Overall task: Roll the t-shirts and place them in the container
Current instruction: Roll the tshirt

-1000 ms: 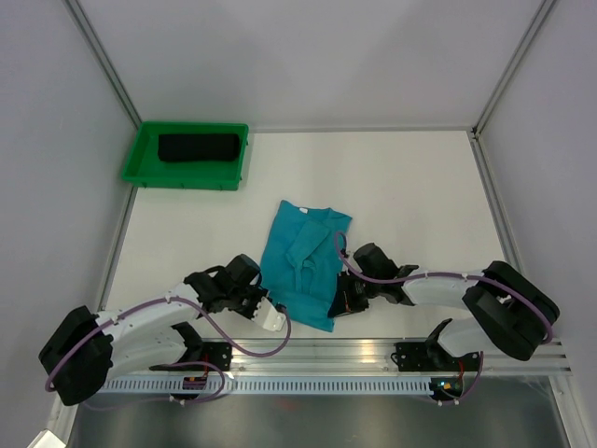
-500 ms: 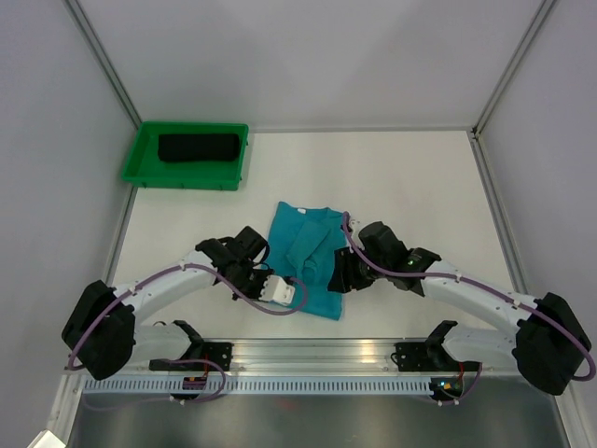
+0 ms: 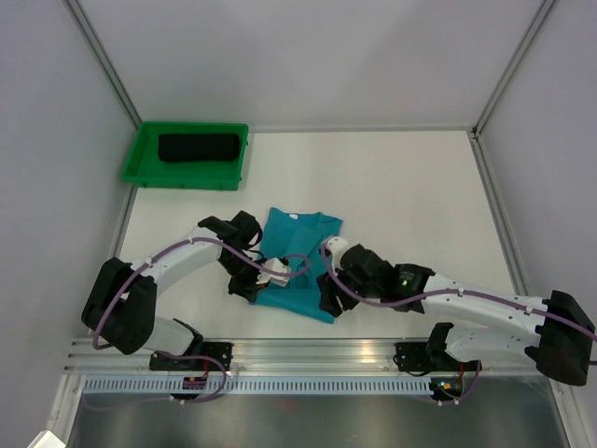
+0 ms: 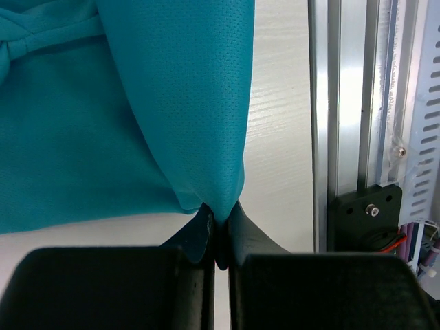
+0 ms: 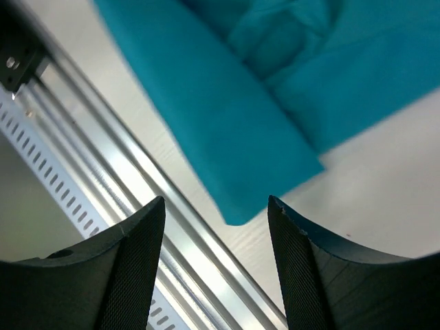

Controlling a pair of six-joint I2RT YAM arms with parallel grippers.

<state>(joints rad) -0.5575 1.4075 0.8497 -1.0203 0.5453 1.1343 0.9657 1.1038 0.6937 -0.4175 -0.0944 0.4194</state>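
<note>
Tabletop point(image 3: 401, 187) holds t-shirt point(image 3: 297, 233); left pincer point(image 4: 221, 237) pinches it; right pincer point(image 5: 216, 201) gapes.

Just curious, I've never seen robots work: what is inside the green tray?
The green tray holds one black roll, possibly cloth, lying lengthwise. The tray floor beneath it is covered, so anything under it cannot be seen.

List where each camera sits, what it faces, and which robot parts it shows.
Top external: above and behind the bases, looking down on table, green tray, t-shirt; left arm and right arm show.
Left wrist: on the left arm, looking down beside the rail; left gripper pinches the t-shirt's edge.
Right wrist: looks down through the open right gripper at the t-shirt's corner.
Both wrist views share t-shirt and rail.
</note>
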